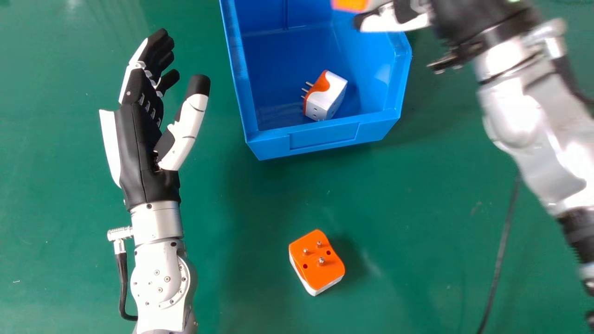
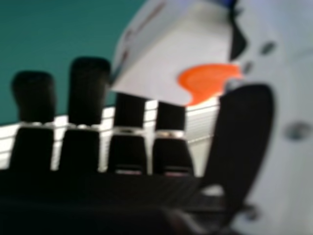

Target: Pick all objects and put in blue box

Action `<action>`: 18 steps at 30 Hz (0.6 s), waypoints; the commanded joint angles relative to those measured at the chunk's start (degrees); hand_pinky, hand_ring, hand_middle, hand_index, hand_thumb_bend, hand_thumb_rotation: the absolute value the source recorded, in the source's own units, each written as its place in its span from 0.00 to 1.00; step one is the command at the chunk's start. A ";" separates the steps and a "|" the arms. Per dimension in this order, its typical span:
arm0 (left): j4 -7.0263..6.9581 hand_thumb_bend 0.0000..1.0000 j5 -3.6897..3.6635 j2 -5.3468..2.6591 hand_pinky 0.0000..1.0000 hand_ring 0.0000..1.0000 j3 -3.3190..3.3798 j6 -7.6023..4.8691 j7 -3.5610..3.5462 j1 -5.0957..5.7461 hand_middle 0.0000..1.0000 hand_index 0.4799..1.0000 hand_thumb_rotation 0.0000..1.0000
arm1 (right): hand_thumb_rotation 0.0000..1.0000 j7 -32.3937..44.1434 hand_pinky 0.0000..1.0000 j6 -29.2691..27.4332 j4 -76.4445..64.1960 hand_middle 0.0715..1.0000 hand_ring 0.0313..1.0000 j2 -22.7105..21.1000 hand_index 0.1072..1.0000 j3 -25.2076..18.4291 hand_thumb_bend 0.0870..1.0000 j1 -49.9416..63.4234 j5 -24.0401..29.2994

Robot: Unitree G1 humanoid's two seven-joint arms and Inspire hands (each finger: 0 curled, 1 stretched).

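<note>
At the top edge of the head view, my right hand (image 1: pixel 457 16) is over the right wall of the blue box (image 1: pixel 322 144), blurred. Its fingers and thumb pinch an orange and white plug adapter (image 1: pixel 351 3). In the right hand view, the white and orange adapter (image 2: pixel 171 58) lies between the fingers and thumb of my right hand (image 2: pixel 244 127). Another adapter (image 1: pixel 327 95) rests on its side inside the box near the front wall. A third adapter (image 1: pixel 320 264) sits on the table, prongs up. My left hand (image 1: pixel 144 134) stays left of the box, open and holding nothing.
The green table (image 1: pixel 222 278) spreads around the box. A dark cable (image 1: pixel 499 260) runs along its right part, beneath my right forearm. The box's left wall (image 1: pixel 236 65) stands between my left hand and the adapter inside.
</note>
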 commanded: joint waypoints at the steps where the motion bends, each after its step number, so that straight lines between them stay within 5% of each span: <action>1: -1.57 0.66 1.02 0.42 0.82 0.86 -0.28 -0.22 0.54 -0.95 0.85 0.64 0.49 | 0.00 -0.66 0.26 -0.89 2.13 0.41 0.31 1.41 0.48 1.02 0.47 -4.38 -0.13; 3: -1.88 0.66 1.19 0.39 0.82 0.86 -0.41 -0.09 0.83 -1.05 0.85 0.64 0.49 | 0.00 -0.58 0.26 -1.41 5.38 0.41 0.31 2.23 0.48 2.82 0.47 -6.11 -1.31; 13: -3.20 0.65 -0.33 -0.07 0.82 0.86 -0.27 0.09 0.32 -1.03 0.85 0.64 0.48 | 0.00 -7.89 0.31 -6.29 25.50 0.44 0.35 4.95 0.47 9.53 0.47 -13.81 -5.24; 18: -3.90 0.65 1.20 -0.03 0.82 0.86 -0.22 0.60 1.78 -0.66 0.85 0.64 0.48 | 0.00 -10.13 0.31 -6.62 34.71 0.45 0.37 5.66 0.47 12.75 0.46 -16.99 -6.89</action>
